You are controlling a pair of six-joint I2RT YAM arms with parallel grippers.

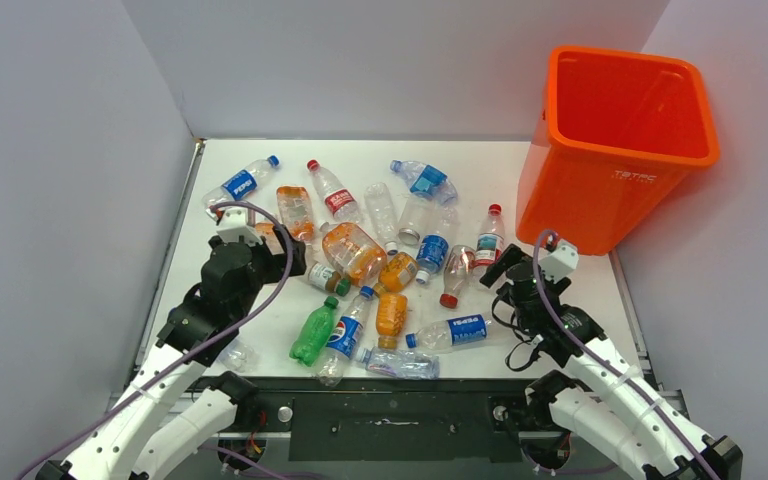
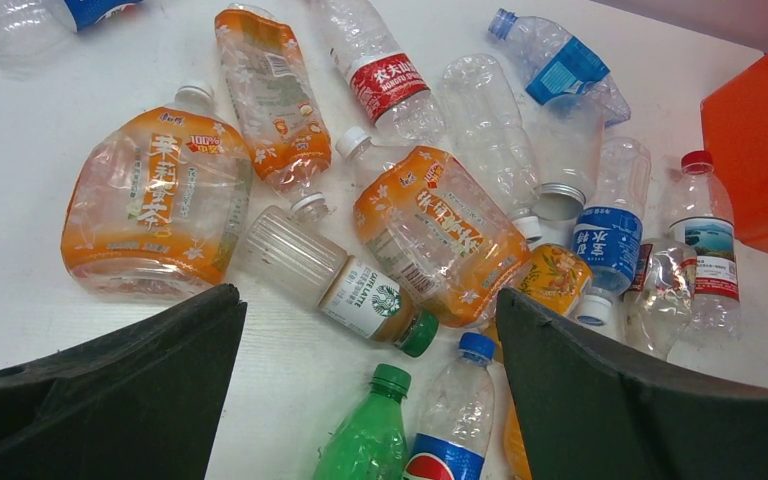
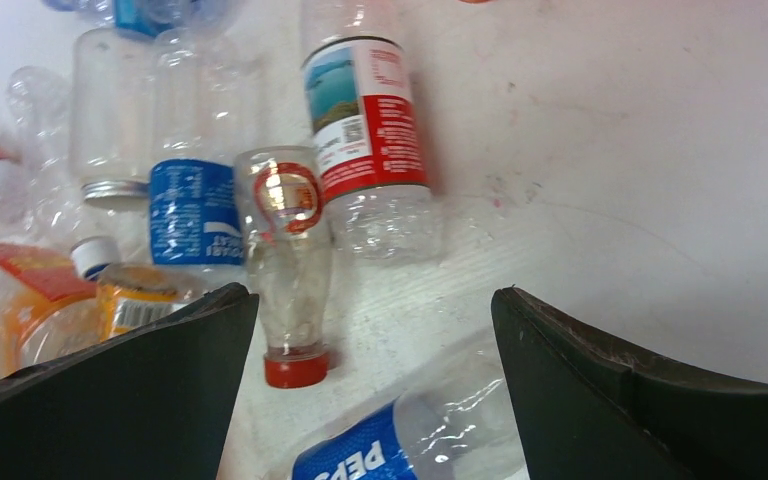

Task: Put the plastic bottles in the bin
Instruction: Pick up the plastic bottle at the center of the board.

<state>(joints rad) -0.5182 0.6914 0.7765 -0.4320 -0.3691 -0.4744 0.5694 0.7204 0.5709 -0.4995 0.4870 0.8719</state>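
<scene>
- Plastic bottles (image 1: 355,250) litter the worktop; bin (image 1: 580,200) at far right corner.
- Red-capped bottle (image 3: 290,280) lies just left of right pincer (image 3: 372,295), cap toward near edge.
- Left pincer (image 2: 368,292) is farther; both gape, empty.

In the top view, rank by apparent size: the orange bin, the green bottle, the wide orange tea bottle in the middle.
1. orange bin
2. wide orange tea bottle
3. green bottle, similar length but slimmer

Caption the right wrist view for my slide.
Open right fingers hover over a red-capped bottle amid scattered plastic bottles.
</scene>
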